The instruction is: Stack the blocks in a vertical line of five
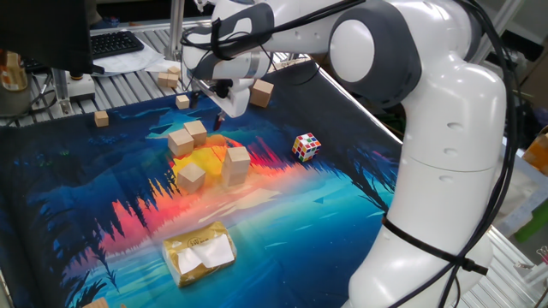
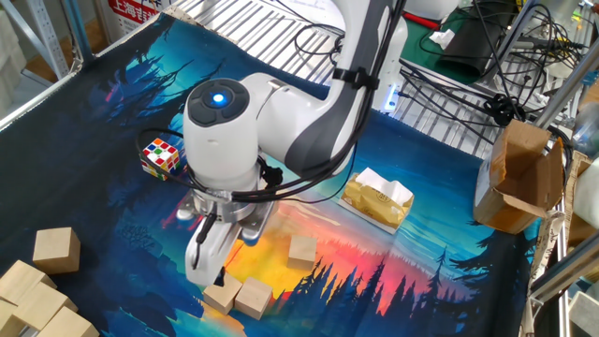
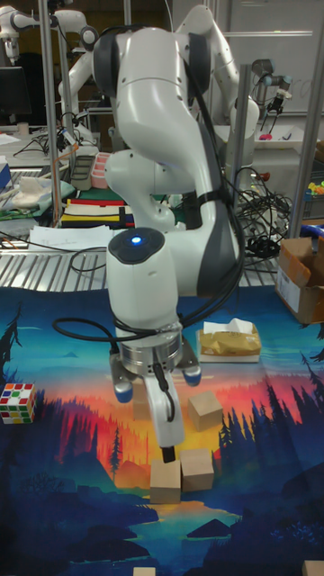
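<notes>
Several light-tan blocks lie on the picture mat (image 1: 77, 197). Two of them touch side by side (image 1: 181, 142) (image 1: 196, 130); in the other fixed view they are the pair (image 2: 222, 296) (image 2: 253, 298), and in the tall view (image 3: 165, 481) (image 3: 196, 470). My gripper (image 1: 219, 118) (image 2: 204, 276) (image 3: 171, 443) hangs just above this pair with nothing in it. Its fingers stand wide apart, with a gap between them. More blocks sit apart (image 1: 236, 164) (image 1: 190, 177) (image 2: 301, 250) (image 3: 205, 409). Another block lies at the mat's far edge (image 1: 262, 92) (image 2: 54, 249).
A multicoloured puzzle cube (image 1: 306, 146) (image 2: 161, 156) (image 3: 18, 402) sits to one side. A yellow tissue pack (image 1: 199, 253) (image 2: 377, 198) (image 3: 229, 342) lies on the mat. Small tan cubes (image 1: 102, 118) (image 1: 182, 101) sit near the back edge. A cardboard box (image 2: 519, 178) stands on the mat, at its edge.
</notes>
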Action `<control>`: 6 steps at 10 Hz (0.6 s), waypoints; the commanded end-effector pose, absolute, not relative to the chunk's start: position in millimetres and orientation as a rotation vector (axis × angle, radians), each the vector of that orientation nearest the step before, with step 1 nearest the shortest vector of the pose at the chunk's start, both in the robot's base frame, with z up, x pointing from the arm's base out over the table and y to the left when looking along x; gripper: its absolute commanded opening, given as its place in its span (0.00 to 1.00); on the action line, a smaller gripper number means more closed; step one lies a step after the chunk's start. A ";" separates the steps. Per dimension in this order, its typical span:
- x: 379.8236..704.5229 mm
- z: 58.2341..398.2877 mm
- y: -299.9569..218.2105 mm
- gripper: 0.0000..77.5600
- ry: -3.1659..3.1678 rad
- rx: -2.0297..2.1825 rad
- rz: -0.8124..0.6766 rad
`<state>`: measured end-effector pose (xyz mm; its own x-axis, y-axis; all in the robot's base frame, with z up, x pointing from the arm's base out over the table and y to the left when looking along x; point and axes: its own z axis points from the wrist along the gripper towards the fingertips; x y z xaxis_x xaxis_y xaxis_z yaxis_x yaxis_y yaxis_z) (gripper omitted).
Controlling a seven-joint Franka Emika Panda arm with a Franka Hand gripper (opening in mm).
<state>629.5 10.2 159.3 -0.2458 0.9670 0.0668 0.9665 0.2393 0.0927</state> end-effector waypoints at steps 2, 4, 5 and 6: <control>634.4 153.5 10.9 1.00 2.398 2.003 0.202; 637.6 146.8 13.2 1.00 2.370 2.028 0.213; 639.0 143.1 14.6 1.00 2.358 2.019 0.212; 640.1 140.5 15.6 1.00 2.359 2.008 0.212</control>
